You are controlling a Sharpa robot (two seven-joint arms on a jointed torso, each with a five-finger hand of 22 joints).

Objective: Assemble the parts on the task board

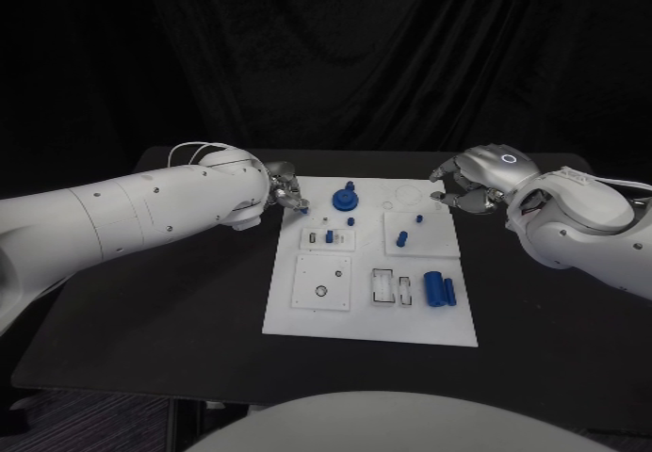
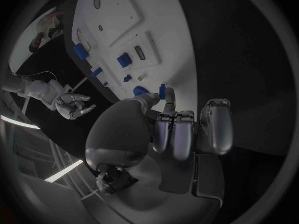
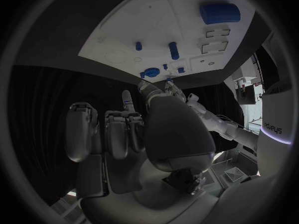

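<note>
**Left hand pinching a small blue peg at the task board's far-left corner**

The task board lay flat on the black tabletop, between the two hands. The left hand was at the board's far-left corner. In the left wrist view its thumb and one finger pinched a small blue peg, with the remaining fingers curled in side by side. The right hand hovered at the board's far-right corner. Its fingers were curled in and no part was seen in them.

Parts on the board: a blue gear-like piece with a raised hub sat near the far edge. A short blue pin stood on the raised plate to the right of the gear. Two blue cylinders lay side by side toward the board's near-right.

Recesses: two rectangular slots just left of the cylinders looked unfilled, and so did a round hole on the near-left plate.

Handling judgement: the parts looked like rigid, light plastic with smooth faces, likely slippery in metal fingers. The peg was best held by its upper end, leaving the lower end free for insertion. The cylinders would roll if nudged, so they were best pinched across the middle.
</note>
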